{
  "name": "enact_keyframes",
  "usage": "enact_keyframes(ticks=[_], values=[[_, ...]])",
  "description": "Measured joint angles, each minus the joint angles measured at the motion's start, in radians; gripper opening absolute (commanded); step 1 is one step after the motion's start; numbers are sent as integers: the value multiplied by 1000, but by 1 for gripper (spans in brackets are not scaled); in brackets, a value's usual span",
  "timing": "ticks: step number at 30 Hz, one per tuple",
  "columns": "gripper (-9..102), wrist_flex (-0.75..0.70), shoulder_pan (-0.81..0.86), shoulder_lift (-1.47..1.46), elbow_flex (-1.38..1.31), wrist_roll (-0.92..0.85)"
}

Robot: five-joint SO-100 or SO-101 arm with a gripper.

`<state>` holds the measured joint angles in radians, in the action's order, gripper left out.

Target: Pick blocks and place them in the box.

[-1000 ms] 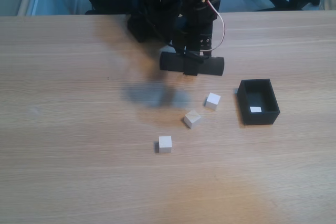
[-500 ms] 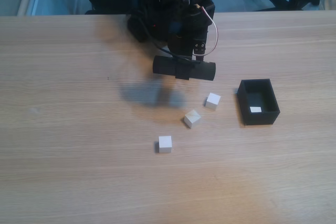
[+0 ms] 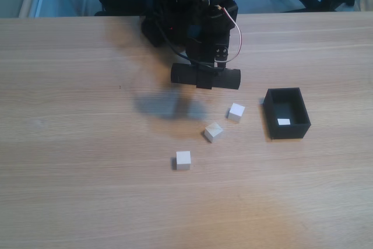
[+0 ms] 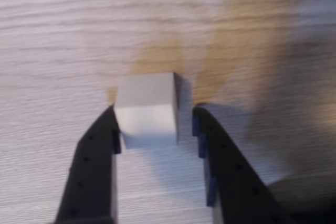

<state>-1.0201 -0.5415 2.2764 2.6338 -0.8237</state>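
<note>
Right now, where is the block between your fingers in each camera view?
Wrist view: the block sits at centre, between the fingers of the open gripper.
Fixed view: hidden beneath the arm, upper centre, left of the box.
Shared landmark: the wooden table under everything.

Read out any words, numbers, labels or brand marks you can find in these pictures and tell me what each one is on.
No text can be read in either view.
The white cube inside the small black open-topped box: too small to tell whether anything is printed on it.
The small plain white cube between the black gripper fingers in the wrist view: blank faces.
</note>
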Motion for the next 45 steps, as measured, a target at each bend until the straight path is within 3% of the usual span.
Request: enact_keyframes(ticks=[7, 21, 31, 40, 45], values=[[0, 9, 5, 18, 0, -12], [0, -32, -9, 109, -112, -61], [0, -104, -161, -158, -540, 9], [0, -34, -196, -376, -730, -28], [7, 11, -207, -448, -785, -35]])
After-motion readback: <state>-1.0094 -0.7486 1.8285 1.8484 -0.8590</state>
